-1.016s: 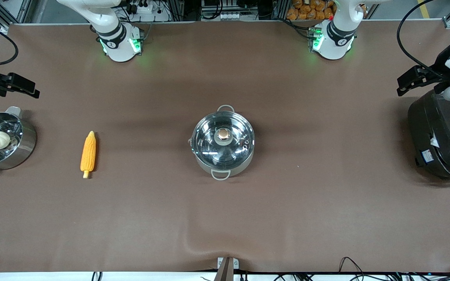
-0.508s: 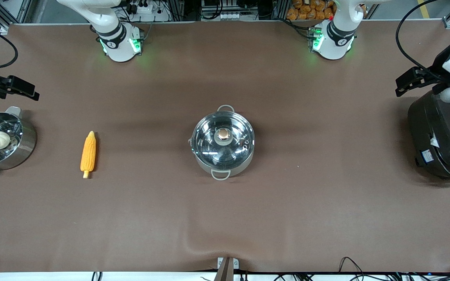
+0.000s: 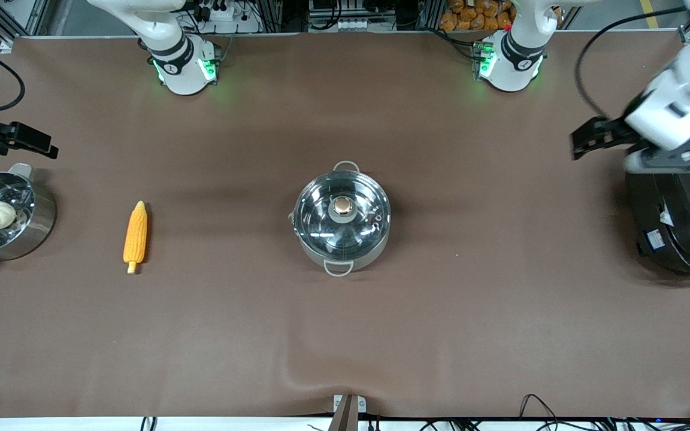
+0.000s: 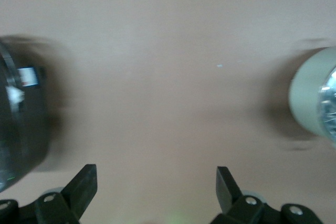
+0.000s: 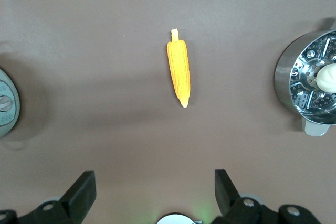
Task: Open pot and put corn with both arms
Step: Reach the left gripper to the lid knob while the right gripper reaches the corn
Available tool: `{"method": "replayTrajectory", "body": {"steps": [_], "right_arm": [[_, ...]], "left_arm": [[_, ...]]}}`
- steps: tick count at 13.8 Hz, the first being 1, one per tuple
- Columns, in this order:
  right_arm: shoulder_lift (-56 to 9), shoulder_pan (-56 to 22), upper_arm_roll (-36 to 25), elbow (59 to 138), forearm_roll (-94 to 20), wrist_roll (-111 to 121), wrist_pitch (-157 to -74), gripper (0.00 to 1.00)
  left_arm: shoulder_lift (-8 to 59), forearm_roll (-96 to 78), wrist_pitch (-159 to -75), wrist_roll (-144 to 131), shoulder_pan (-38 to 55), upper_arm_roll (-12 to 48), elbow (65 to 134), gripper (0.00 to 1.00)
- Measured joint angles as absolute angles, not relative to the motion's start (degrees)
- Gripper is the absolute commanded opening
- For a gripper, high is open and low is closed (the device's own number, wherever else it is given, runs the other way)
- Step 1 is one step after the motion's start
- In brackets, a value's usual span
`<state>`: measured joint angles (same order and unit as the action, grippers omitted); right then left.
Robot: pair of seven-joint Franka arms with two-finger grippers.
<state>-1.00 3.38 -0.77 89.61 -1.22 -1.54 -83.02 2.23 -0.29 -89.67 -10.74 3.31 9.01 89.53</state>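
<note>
2 grippers are hanging wide open, holding nothing: left gripper [image 4: 156, 190] above bare table between cooker [image 3: 680, 221] and lidded pot [image 3: 342, 215], right gripper [image 5: 152, 192] near corn [image 5: 178, 74].

Bare table [image 3: 231, 311] surrounds the corn [image 3: 135, 236] and the lidded pot [image 3: 342, 216]; the bun pot [image 3: 3, 216] and black cooker [image 3: 680, 221] crowd the table ends.
</note>
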Motion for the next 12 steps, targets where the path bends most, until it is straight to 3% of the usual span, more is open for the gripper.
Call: {"method": "replayTrajectory", "body": {"steps": [4,8,12], "right_arm": [[-1.3,3.3,-0.7,89.6,-1.2,-1.6,-83.2,1.00],[-2.7,3.7,-0.9,89.8,-1.2,-1.5,-83.5,1.00],[-8.6,3.2,-0.6,90.0,-1.2,-1.5,-87.0,1.00]], "left_arm": [[7.7,-0.7,-94.3,-21.7,5.7,16.8,89.6,1.00],[15.6,-0.7,-101.4,-32.7,14.3,17.7,87.3,1.00],[25.4,0.1,-108.1,-43.3,22.4,17.5,81.2,1.00]]}}
